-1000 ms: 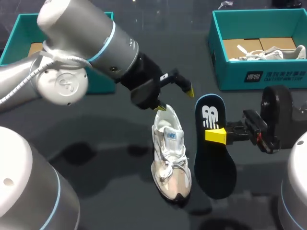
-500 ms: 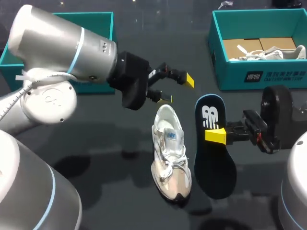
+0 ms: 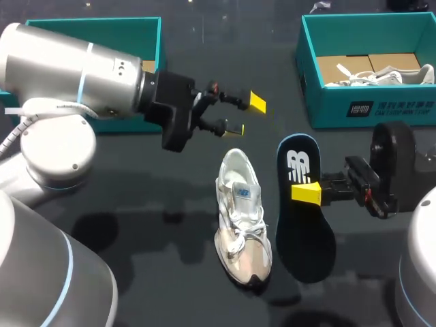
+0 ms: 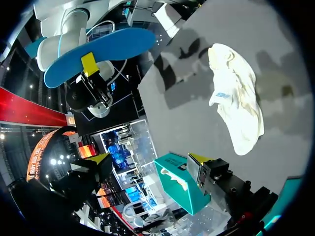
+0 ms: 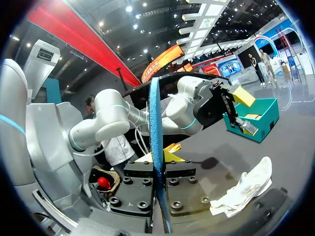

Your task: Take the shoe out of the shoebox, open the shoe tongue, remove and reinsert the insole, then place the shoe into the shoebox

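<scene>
Table (image 3: 136, 204): dark, smooth, matt. Shoe (image 3: 242, 225): pale mesh cloth, cloth laces. Insole (image 3: 306, 238) beside shoe: dark blue, matt. Shoebox (image 3: 327, 105) beyond shoe: teal cardboard, matt. Left arm (image 3: 61, 61): smooth grey shell.

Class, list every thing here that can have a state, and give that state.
shoe: upright on the table, insole removed
insole: out of the shoe, held by the right gripper
left gripper: open, empty
right gripper: shut on the insole
right shoebox: open, another shoe inside
left shoebox: open
</scene>
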`<act>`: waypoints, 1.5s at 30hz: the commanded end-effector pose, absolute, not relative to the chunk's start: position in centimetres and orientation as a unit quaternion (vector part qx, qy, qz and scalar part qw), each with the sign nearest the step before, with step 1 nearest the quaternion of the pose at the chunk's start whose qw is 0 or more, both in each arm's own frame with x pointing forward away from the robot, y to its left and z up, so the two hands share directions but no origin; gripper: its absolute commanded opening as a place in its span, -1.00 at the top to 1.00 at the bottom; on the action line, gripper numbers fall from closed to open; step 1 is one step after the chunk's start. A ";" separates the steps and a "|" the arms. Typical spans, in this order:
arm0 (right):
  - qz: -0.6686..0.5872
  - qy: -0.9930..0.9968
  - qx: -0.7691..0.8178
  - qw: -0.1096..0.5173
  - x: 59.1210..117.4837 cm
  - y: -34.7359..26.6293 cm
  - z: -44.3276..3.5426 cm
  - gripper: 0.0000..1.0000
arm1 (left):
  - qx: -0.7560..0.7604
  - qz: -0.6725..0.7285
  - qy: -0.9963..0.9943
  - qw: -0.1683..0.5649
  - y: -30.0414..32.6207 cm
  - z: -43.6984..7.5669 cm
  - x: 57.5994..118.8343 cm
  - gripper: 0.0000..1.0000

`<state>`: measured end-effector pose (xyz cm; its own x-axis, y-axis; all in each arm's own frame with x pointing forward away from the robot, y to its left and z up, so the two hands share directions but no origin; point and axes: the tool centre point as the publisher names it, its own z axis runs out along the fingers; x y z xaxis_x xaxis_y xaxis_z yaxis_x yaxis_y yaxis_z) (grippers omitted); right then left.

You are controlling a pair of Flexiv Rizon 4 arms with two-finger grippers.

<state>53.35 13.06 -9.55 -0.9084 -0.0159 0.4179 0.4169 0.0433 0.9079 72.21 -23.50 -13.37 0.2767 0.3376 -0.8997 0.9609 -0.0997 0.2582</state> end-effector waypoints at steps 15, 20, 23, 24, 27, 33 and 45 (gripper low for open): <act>-0.673 -0.706 -0.175 0.137 53.2 12.6 -9.2 1.00 | 0.593 -0.375 0.468 0.537 -22.8 -10.2 72.3 -1.00; -0.673 -0.685 -0.209 0.187 56.9 10.9 -8.7 1.00 | 0.569 -0.390 0.485 0.538 -21.8 -9.8 73.1 -1.00; -0.664 -0.680 -0.220 0.221 59.2 9.8 -8.6 1.00 | 0.556 -0.394 0.497 0.537 -21.2 -9.7 73.5 -1.00; -0.661 -0.682 -0.222 0.220 59.9 9.5 -8.6 1.00 | 0.553 -0.397 0.499 0.536 -21.0 -9.6 73.6 -1.00; -0.658 -0.671 -0.247 0.235 61.9 8.5 -8.8 1.00 | 0.545 -0.401 0.505 0.535 -20.5 -9.4 73.9 -1.00; -0.655 -0.666 -0.260 0.244 62.5 8.1 -9.2 1.00 | 0.542 -0.398 0.506 0.540 -20.3 -9.3 74.0 -1.00; -0.647 -0.647 -0.305 0.263 65.0 8.3 -9.1 1.00 | 0.542 -0.398 0.506 0.540 -20.3 -9.3 74.0 -1.00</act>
